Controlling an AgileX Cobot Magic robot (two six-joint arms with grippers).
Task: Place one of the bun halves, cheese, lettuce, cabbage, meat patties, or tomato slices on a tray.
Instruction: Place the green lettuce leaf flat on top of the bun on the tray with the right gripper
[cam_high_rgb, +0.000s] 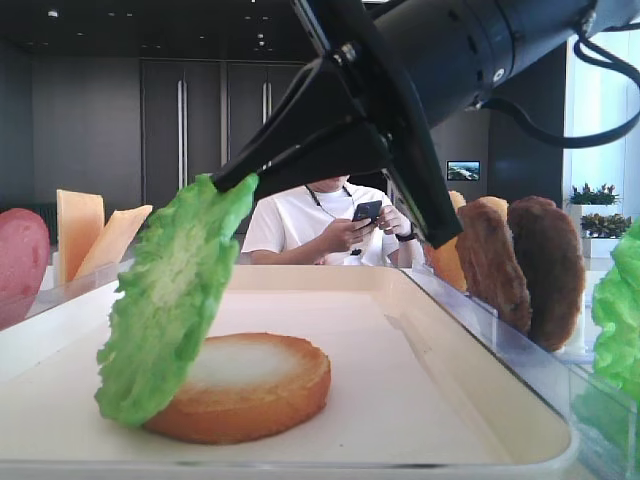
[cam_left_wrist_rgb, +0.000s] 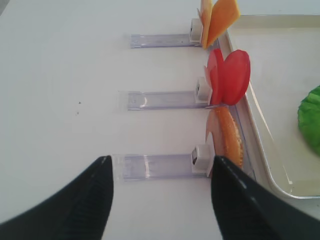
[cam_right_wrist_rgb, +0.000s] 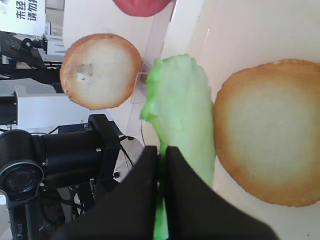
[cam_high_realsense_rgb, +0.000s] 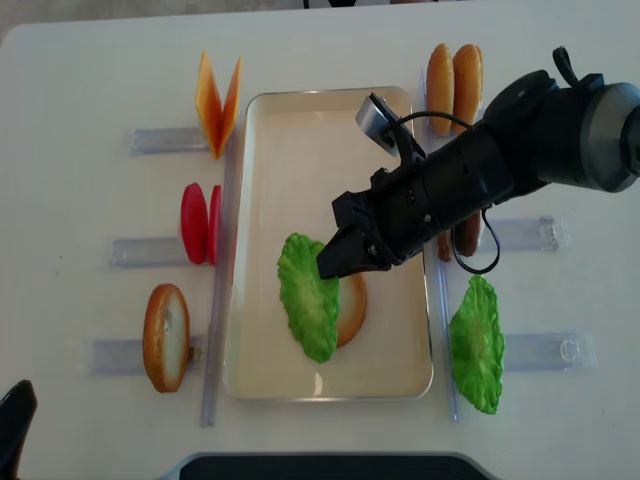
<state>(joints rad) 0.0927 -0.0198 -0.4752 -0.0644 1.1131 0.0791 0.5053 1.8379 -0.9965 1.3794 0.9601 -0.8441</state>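
Right pincer (cam_high_realsense_rgb: 335, 262) is pinching lettuce (cam_high_realsense_rgb: 308, 296) by its edge, leaf leaning on bun half (cam_high_rgb: 245, 385) in tray (cam_high_realsense_rgb: 300, 130). Left pincer (cam_left_wrist_rgb: 160, 195) is sitting spread.

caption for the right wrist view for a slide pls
Right gripper shut on a lettuce leaf, held beside the bun half on the tray.

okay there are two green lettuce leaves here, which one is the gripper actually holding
The ruffled bright green lettuce leaf over the cream-white tray, pinched at its edge by the right gripper. The other green leaf stands untouched outside the tray's right rim.
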